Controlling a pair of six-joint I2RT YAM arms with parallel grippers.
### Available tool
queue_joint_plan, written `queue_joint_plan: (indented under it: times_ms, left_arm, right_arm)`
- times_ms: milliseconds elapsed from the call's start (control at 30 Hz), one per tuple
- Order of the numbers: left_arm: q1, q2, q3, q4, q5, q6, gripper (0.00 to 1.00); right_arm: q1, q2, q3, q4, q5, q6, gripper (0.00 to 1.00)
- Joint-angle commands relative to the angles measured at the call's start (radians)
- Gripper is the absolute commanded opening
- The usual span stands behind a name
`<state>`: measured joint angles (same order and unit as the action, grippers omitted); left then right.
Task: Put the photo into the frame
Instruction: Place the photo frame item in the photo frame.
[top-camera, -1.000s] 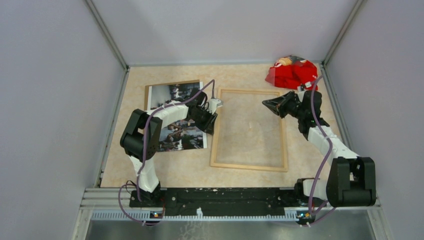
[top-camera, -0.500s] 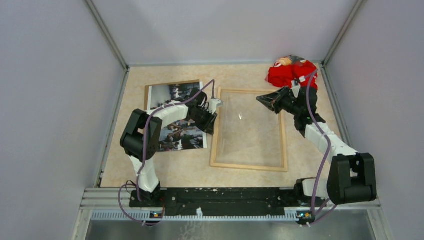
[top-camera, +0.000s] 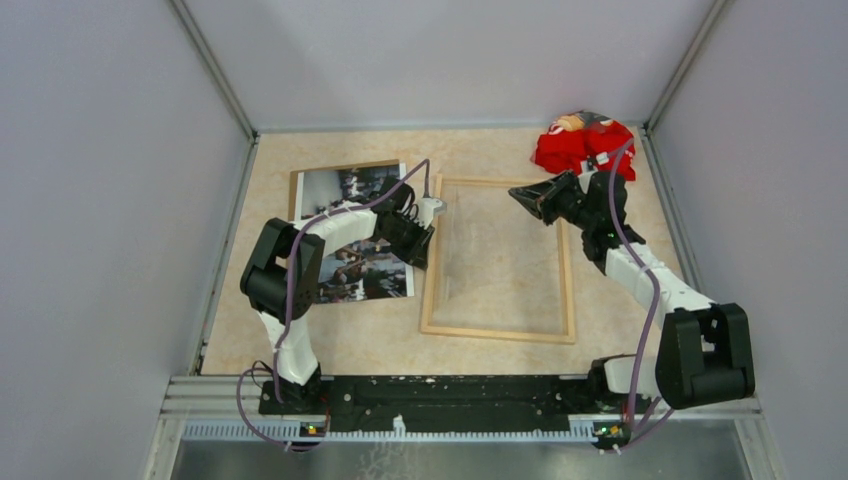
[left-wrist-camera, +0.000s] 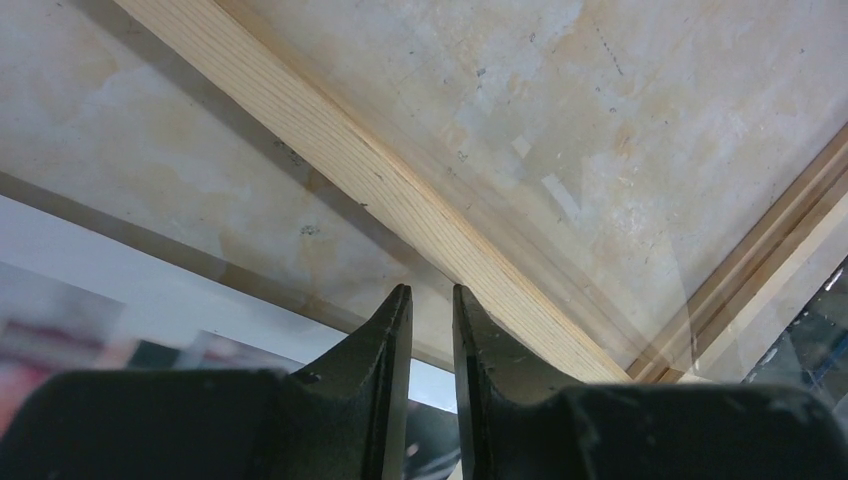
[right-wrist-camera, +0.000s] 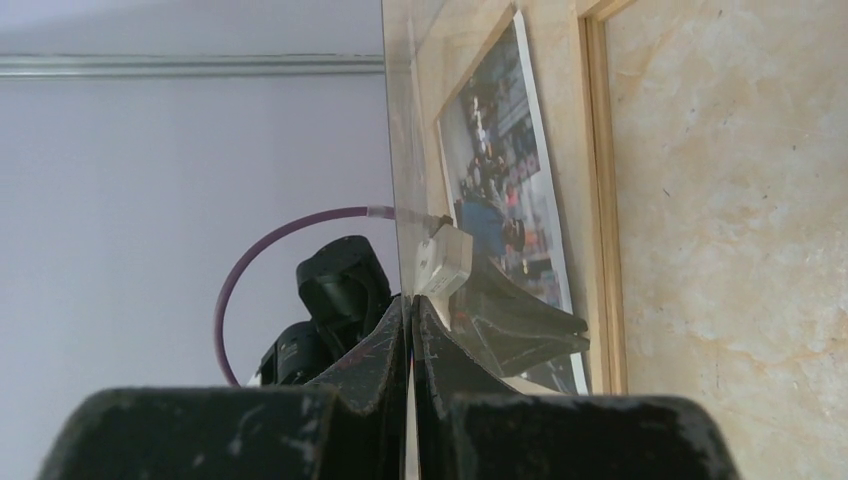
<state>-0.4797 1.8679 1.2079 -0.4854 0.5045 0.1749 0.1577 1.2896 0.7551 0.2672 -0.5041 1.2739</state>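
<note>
- The frame (top-camera: 497, 331) lies flat on the worktop (top-camera: 330, 345). It is thin pale wood, with its near rail closest to the arm bases. The only thing in it is the clear pane (top-camera: 495, 260), which is tipped up out of it toward the frame's far right corner.
- The left claw (left-wrist-camera: 431, 292) sits at the frame's left rail, fingers drawn almost together with only a slit between them. Whether the pane's edge is in that slit cannot be told. If it is not gripped there, the sheet may slide or swing when raised further.
- The photo (top-camera: 340, 187) lies face up just left of that rail. It shows a crowded scene in blue, white and dark tones with a white border, and the left arm crosses over it. It is not yet in the frame.
- At the frame's far right corner the right claw (top-camera: 522, 198) is clenched on the pane's thin edge, holding that side high. Such a small bite on a slick sheet could slip. The pane would then drop onto the frame or knock it toward the photo.
- A red cloth (top-camera: 580, 148) lies beyond the frame's far right corner. The right arm's cable passes over it and could snag.
</note>
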Motion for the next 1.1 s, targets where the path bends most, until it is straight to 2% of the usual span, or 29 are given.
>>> queue_joint_plan:
  times_ms: [0, 1067]
  left_arm:
    - [-0.003, 0.001, -0.025, 0.021, -0.035, 0.015, 0.27]
    - [-0.002, -0.003, -0.039, 0.029, -0.006, 0.003, 0.19]
  right_arm:
    - [0.028, 0.007, 0.072, 0.022, 0.039, 0.011, 0.0]
    - [0.138, 0.022, 0.152, -0.013, 0.151, 0.029, 0.0]
